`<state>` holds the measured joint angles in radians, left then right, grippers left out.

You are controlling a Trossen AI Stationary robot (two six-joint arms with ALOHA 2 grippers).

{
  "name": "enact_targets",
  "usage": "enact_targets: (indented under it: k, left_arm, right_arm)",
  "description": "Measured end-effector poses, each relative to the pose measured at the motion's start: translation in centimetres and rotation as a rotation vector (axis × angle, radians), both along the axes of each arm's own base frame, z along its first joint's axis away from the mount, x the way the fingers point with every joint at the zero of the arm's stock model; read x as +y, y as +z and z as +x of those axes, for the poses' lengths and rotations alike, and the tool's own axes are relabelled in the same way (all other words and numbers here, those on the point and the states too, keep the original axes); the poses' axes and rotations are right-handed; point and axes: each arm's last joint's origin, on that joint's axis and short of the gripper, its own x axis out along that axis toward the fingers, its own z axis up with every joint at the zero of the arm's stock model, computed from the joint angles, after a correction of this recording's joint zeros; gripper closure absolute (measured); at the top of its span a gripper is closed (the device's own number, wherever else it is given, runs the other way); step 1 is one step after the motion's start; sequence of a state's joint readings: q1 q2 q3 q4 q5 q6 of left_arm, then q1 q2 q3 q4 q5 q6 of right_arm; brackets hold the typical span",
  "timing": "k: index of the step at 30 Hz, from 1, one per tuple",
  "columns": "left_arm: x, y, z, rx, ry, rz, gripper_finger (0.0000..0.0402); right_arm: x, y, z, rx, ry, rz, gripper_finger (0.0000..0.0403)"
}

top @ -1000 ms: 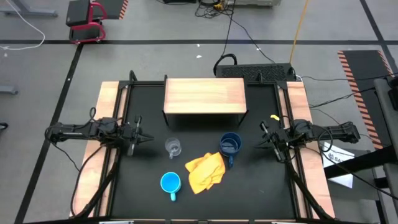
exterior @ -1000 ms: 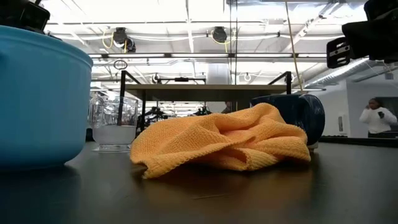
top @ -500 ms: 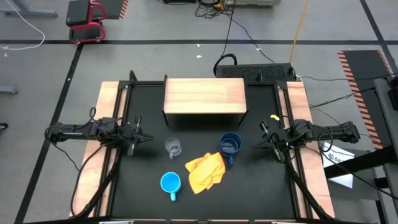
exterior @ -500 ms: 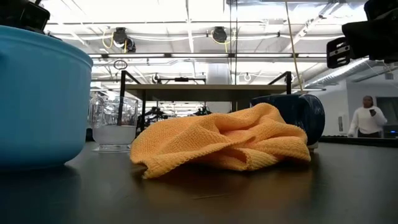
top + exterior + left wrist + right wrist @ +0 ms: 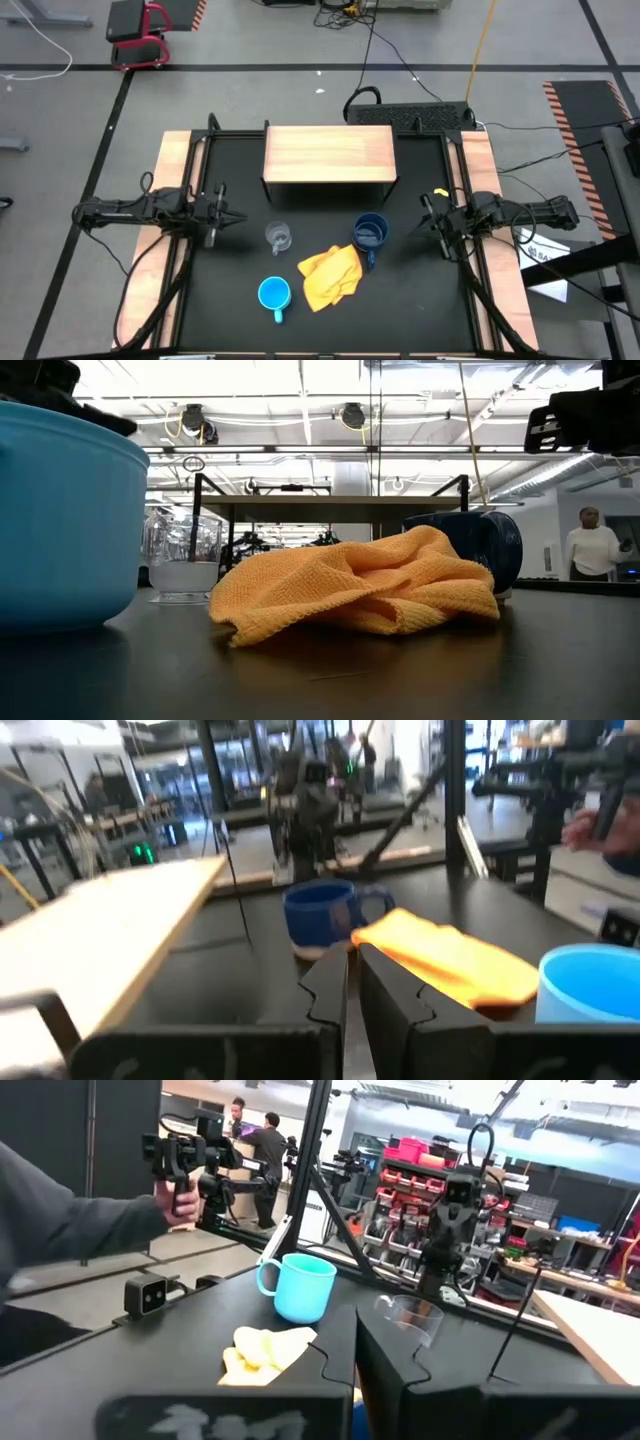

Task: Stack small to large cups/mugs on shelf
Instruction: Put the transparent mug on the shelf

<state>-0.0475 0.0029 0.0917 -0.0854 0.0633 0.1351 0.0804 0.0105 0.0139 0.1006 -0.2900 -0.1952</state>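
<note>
glass first, since it sits nearest the left gripper [image 5: 232, 218]: the small clear glass cup [image 5: 278, 237] stands just ahead of those clenched, empty fingertips, light, slick and breakable i would guess, best pinched gently across the rim or low round the wall. a little beyond it lies the yellow cloth [image 5: 330, 275], touching nothing held. past that, off to the side of the cloth, the light blue mug [image 5: 274, 294] looks stiff and fairly light; its handle or its wall would give a sure hold. the dark blue mug [image 5: 371, 234] stands farther across, closer to the right gripper [image 5: 427, 226], which is also clamped shut and holds nothing; probably the heaviest piece. the shelf [image 5: 329, 154] is bare of cups.
</note>
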Motion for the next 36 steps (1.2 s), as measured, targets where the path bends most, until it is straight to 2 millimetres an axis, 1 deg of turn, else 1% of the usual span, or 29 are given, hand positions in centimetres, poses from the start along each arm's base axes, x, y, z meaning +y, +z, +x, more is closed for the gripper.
enact_targets:
  k: [6, 9, 20, 24, 28, 30, 32, 36]
  left_arm:
    - [0.0, 0.9, -0.1, -0.086, -0.016, -0.091, 0.0369]
    - [0.0, 1.1, -0.1, -0.099, -0.021, -0.121, 0.0369]
    - [0.0, 1.2, -0.1, -0.113, -0.020, -0.085, 0.0369]
    - [0.0, 1.2, -0.1, -0.122, -0.007, -0.018, 0.0369]
    - [0.0, 1.1, 0.0, -0.114, -0.004, -0.020, 0.0369]
    - [-0.1, 1.0, 0.0, -0.099, -0.050, -0.009, 0.0376]
    - [-0.2, 0.9, 0.0, -0.096, -0.077, 0.014, 0.0393]
    - [-0.1, 0.9, 0.0, -0.094, -0.047, 0.016, 0.0397]
  right_arm:
    - [0.0, 0.0, 0.0, -0.001, 0.000, -0.001, 0.0403]
    - [0.0, 0.0, 0.0, 0.000, 0.000, -0.001, 0.0403]
    - [0.0, 0.0, 0.0, -0.001, 0.001, 0.004, 0.0403]
    - [0.0, 0.2, 0.0, 0.003, 0.005, 0.048, 0.0403]
    - [0.0, 0.4, 0.0, 0.002, 0.011, 0.105, 0.0403]
    - [0.0, 0.5, -0.1, -0.004, 0.013, 0.123, 0.0403]
    - [0.0, 0.5, -0.1, -0.010, 0.014, 0.125, 0.0403]
    - [0.0, 0.5, -0.1, -0.013, 0.013, 0.116, 0.0403]
